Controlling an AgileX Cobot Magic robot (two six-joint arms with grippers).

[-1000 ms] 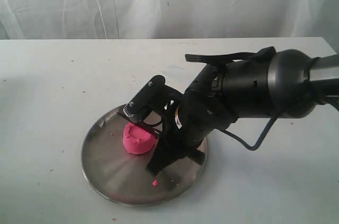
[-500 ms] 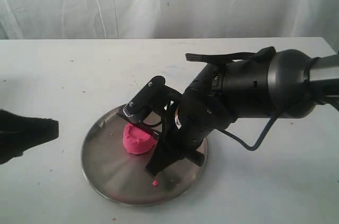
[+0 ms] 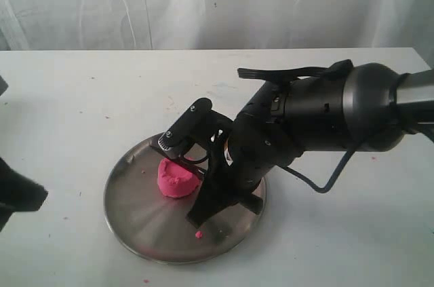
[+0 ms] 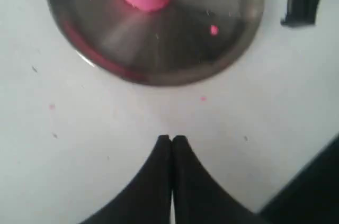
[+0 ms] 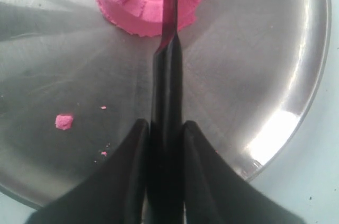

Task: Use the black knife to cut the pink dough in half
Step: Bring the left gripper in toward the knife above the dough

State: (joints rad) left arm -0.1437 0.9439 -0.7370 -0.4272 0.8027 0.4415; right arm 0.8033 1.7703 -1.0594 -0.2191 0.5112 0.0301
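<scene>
The pink dough point(image 3: 178, 178) is one stubby cylinder with a dented top, left of centre on the steel plate point(image 3: 139, 222). My right gripper point(image 3: 203, 202) reaches down over the plate, right beside the dough. In the right wrist view the right gripper point(image 5: 165, 123) is shut on the handle of the black knife point(image 5: 167, 75). Its blade lies across the middle of the dough point(image 5: 137, 1); whether it presses in I cannot tell. My left gripper point(image 4: 171, 139) is shut and empty above bare table left of the plate point(image 4: 159, 78), and it shows as a dark shape point(image 3: 17, 193) at the exterior view's left edge.
A tiny pink crumb point(image 3: 199, 235) lies on the plate near its front rim, with smaller pink specks on the plate and table. A black cable point(image 3: 325, 182) loops below the right arm. A white curtain point(image 3: 203, 2) hangs behind the white table point(image 3: 339, 246).
The left arm has come into the exterior view at the left edge, then dropped lower and further out to the left. The right gripper, knife and dough have not moved.
</scene>
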